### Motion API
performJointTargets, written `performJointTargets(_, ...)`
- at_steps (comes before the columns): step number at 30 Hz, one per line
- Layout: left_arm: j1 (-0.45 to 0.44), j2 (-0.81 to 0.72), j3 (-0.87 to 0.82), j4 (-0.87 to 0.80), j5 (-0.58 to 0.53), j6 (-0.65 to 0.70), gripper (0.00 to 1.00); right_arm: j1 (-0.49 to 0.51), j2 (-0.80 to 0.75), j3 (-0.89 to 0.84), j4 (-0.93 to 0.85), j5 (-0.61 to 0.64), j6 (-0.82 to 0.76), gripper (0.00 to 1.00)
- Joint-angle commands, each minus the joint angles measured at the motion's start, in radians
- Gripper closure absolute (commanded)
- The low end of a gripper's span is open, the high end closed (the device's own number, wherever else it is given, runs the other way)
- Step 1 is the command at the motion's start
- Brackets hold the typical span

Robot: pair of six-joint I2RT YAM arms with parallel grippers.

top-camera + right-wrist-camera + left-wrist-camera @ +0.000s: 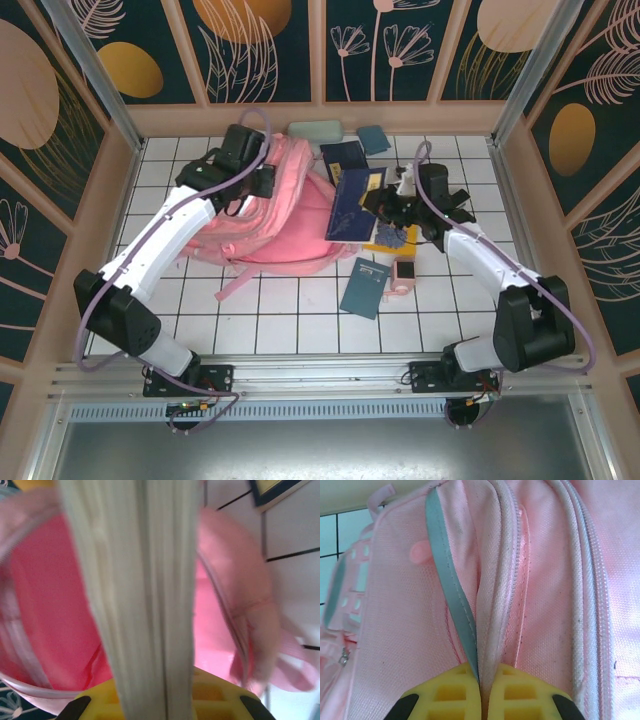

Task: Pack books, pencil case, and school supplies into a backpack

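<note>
Looking down from the top camera: the backpack point(285, 220) is lying on the tiled table point(300, 330). The left gripper point(260, 184) is sitting on the backpack's far-left part, clenched on its fabric. The right gripper point(388, 205) is hanging just right of the backpack, grasping a navy book point(352, 205) that is held up tilted over the backpack's right edge (not lying flat). The pencil case point(315, 130) is lying just beyond the backpack. A second navy book point(343, 155) is lying at the backpack's far-right corner, with the small teal pad point(373, 138) further right of it. The yellow book point(395, 240) is lying right of the backpack. The dark teal book point(365, 287) and the pink cube gadget point(403, 272) are lying to the backpack's near right.

Left wrist: the left gripper point(481, 692) is pinching a fold of the backpack point(395, 630) beside a zipper, jaws pressed together, and a grey strip point(450, 590) is running into the pinch.

Right wrist: the right gripper point(155, 700) is clamping the navy book point(145, 580), with its pale page edge facing the camera (cover colour unreadable here). The backpack point(50, 605) is showing pink on both sides behind it.
</note>
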Motion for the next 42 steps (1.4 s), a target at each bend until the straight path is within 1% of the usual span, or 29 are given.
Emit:
performJointTargets(1,0.036,-0.044,0.043,0.072,0.033,0.038,1.0,0.059,0.057,0.029,0.152,-0.057,0.129,1.0)
performJointTargets(3,0.051,-0.042,0.039,0.086,0.065,0.033,1.0,0.092,0.097,0.053,0.162,-0.035,0.171,1.0)
performJointTargets(5,0.058,-0.042,0.037,0.097,0.128,0.031,1.0,0.123,0.137,0.077,0.18,-0.019,0.206,1.0)
performJointTargets(10,0.062,-0.068,0.007,0.171,0.221,-0.011,1.0,0.202,0.234,0.154,0.205,0.088,0.296,1.0)
performJointTargets(12,0.065,-0.075,-0.006,0.193,0.263,-0.036,1.0,0.216,0.292,0.187,0.241,0.116,0.342,1.0)
performJointTargets(13,0.065,-0.079,-0.014,0.205,0.283,-0.049,1.0,0.241,0.323,0.206,0.258,0.121,0.366,1.0)
performJointTargets(16,0.065,-0.084,-0.038,0.244,0.355,-0.083,1.0,0.279,0.432,0.273,0.383,0.106,0.427,1.0)
performJointTargets(19,0.065,-0.085,-0.048,0.273,0.377,-0.104,1.0,0.312,0.539,0.384,0.38,0.134,0.431,1.0)
performJointTargets(24,0.065,-0.127,-0.109,0.392,0.384,-0.198,1.0,0.347,0.697,0.481,0.445,0.2,0.462,1.0)
performJointTargets(26,0.065,-0.136,-0.134,0.44,0.39,-0.239,1.0,0.355,0.774,0.539,0.474,0.205,0.487,1.0)
performJointTargets(28,0.065,-0.136,-0.149,0.472,0.394,-0.268,1.0,0.362,0.862,0.633,0.465,0.2,0.503,0.99)
performJointTargets(29,0.065,-0.131,-0.152,0.481,0.391,-0.275,1.0,0.365,0.915,0.7,0.446,0.188,0.505,0.93)
performJointTargets(30,0.067,-0.131,-0.154,0.487,0.386,-0.276,1.0,0.368,0.964,0.771,0.428,0.173,0.502,0.86)
performJointTargets(32,0.068,-0.127,-0.154,0.491,0.365,-0.278,1.0,0.371,1.037,0.882,0.391,0.148,0.487,0.75)
performJointTargets(35,0.075,-0.121,-0.153,0.482,0.34,-0.276,1.0,0.366,1.071,0.972,0.305,0.145,0.431,0.49)
performJointTargets(37,0.086,-0.122,-0.162,0.474,0.319,-0.272,1.0,0.353,1.048,0.976,0.245,0.163,0.381,0.35)
performJointTargets(38,0.094,-0.123,-0.168,0.471,0.316,-0.27,1.0,0.346,1.027,0.958,0.236,0.165,0.366,0.31)
performJointTargets(39,0.104,-0.126,-0.171,0.467,0.319,-0.269,1.0,0.337,1.001,0.926,0.243,0.161,0.349,0.29)
performJointTargets(41,0.13,-0.139,-0.176,0.463,0.333,-0.276,1.0,0.322,0.944,0.862,0.228,0.158,0.308,0.22)
performJointTargets(42,0.144,-0.147,-0.177,0.457,0.334,-0.276,1.0,0.314,0.908,0.819,0.224,0.148,0.283,0.21)
